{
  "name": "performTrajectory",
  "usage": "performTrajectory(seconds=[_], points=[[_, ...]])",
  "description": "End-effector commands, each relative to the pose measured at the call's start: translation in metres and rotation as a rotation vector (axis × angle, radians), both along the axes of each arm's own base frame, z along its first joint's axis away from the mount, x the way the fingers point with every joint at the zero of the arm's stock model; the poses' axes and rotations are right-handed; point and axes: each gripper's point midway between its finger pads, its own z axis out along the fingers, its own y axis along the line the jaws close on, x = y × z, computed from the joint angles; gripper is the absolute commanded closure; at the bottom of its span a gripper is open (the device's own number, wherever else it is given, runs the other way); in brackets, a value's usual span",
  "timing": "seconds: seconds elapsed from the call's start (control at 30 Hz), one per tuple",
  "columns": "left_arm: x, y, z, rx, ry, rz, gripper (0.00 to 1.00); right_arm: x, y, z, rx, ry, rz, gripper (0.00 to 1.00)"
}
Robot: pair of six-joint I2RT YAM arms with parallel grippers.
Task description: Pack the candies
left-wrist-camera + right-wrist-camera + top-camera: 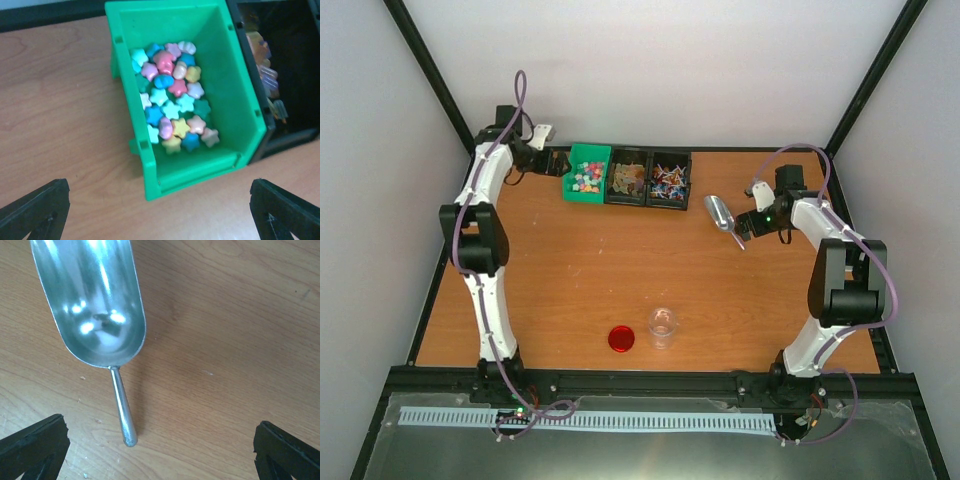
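Two sets of jaws stand fully spread, holding nothing. Right gripper (160, 452) hangs over the metal scoop (92, 300) — its handle (123, 410) points back toward it, long axis running diagonally ahead to the left. Candies (172, 97) lie in the green bin (237, 115), just ahead of the left gripper (160, 214).

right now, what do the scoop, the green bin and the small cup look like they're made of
Scoop: metal by the look, polished silver with bright mirror-like glints in its bowl.
Green bin: moulded plastic, it seems, smooth and even in colour with a slight sheen.
Cup: clear, the table shows through it; plastic or glass, I cannot tell which.
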Motion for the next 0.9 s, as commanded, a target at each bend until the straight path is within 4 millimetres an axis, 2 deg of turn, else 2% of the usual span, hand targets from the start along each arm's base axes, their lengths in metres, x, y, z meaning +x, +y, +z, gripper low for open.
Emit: performTrajectory(seconds=[0.0, 0.13, 0.23, 0.37, 0.6, 0.7, 0.73, 0.87], points=[[0.024, -0.011, -0.004, 0.004, -0.014, 0.023, 0.0, 0.005, 0.005, 0.002, 0.033, -0.021, 0.029, 0.0], [0.047, -0.017, -0.018, -0.003, -0.038, 0.034, 0.0, 0.011, 0.009, 0.015, 0.059, -0.06, 0.043, 0.0], [0.057, -0.028, -0.024, -0.017, -0.056, -0.002, 0.0, 0.018, 0.015, 0.029, 0.092, -0.09, 0.05, 0.0], [0.049, -0.047, -0.027, -0.075, -0.038, -0.071, 0.04, 0.033, 0.022, 0.049, 0.139, -0.14, 0.048, 0.0], [0.007, -0.065, -0.029, -0.162, 0.03, -0.139, 0.24, 0.068, 0.028, 0.067, 0.172, -0.187, 0.03, 0.0], [-0.019, -0.071, -0.031, -0.199, 0.056, -0.159, 0.31, 0.083, 0.033, 0.068, 0.184, -0.194, 0.031, 0.0], [-0.032, -0.073, -0.038, -0.212, 0.078, -0.168, 0.33, 0.088, 0.037, 0.067, 0.189, -0.195, 0.034, 0.0], [-0.074, -0.084, -0.036, -0.227, 0.092, -0.246, 0.36, 0.112, 0.05, 0.071, 0.209, -0.215, 0.044, 0.0]])
